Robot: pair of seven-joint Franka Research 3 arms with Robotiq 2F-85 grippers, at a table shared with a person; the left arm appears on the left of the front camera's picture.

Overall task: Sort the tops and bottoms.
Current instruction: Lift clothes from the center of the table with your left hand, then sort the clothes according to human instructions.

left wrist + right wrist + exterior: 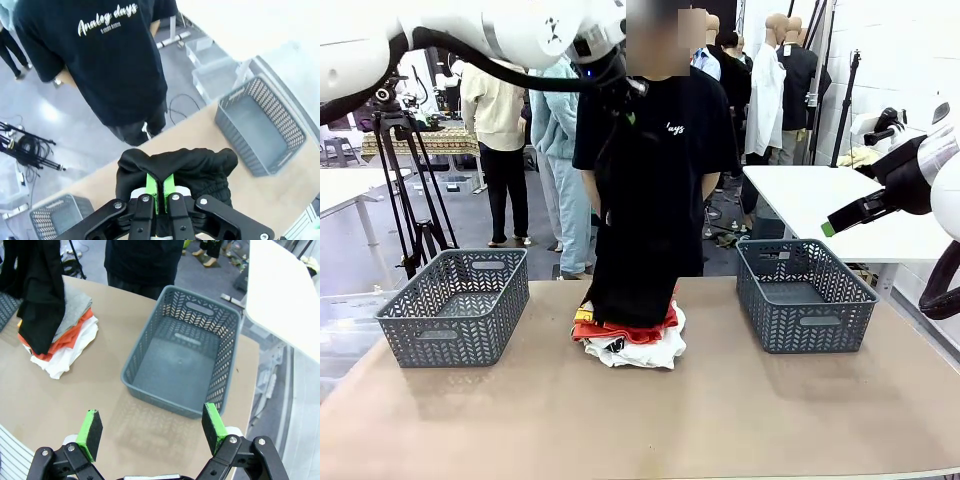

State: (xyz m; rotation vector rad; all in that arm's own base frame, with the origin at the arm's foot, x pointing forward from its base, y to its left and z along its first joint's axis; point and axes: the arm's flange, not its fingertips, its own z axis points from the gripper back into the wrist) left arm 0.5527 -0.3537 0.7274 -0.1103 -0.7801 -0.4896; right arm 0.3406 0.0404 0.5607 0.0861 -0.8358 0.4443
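My left gripper [160,186] pinches the black bottoms [638,240] top centre, pads half buried in cloth. The cloth hides the tops [642,348] pile's middle. Right gripper [152,425] fingers spread, arm cut off at right edge.

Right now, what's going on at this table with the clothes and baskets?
The left pincer is shut on a black garment, holding it up over the pile of T-shirts mid-table. The right pincer hangs open near the right basket; that and the left basket look empty. A person stands at the far side.

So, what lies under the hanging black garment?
Under the black garment: a grey T-shirt, then an orange-red one and white ones. Their covered parts are hidden.
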